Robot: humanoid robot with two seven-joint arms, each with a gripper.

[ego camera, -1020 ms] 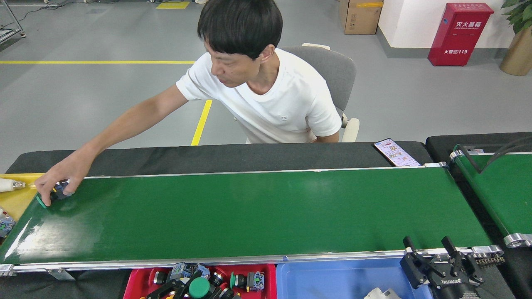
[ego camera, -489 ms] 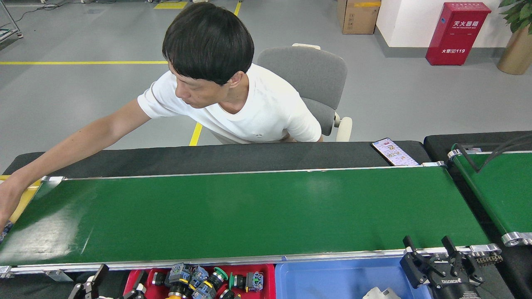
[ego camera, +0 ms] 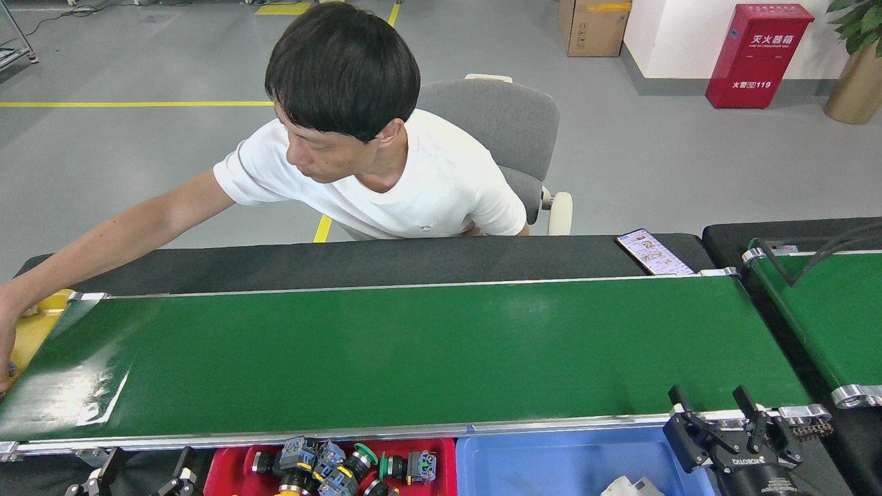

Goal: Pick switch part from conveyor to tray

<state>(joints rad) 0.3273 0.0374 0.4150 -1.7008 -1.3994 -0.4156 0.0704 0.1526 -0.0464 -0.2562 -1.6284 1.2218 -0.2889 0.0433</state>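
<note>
The conveyor fills the middle of the head view, a long glossy dark-green belt with silver rails, running left to right, and its surface carries no switch part anywhere that shows. Behind its far rail runs a black padded table edge, and a person in a white T-shirt sits on a grey chair beyond it, leaning to the left with one arm stretched out. That person's hand is cut off by the left edge of the view, over a yellow tray at the belt's left end; what it holds cannot be told. A second, narrower green belt lies at the far right.

Along the near rail sit two trays side by side: a red tray on the left, holding a cluster of switch parts (black bodies, blue-grey blocks, two green caps), and a blue tray just to its right. A phone lies on the black padding at the far right.

The right gripper stands at the near right corner of the belt, black fingers spread wide apart with nothing between them. The left gripper pokes in at the bottom left, beside the red tray, only two dark fingertips showing, apart and empty.
</note>
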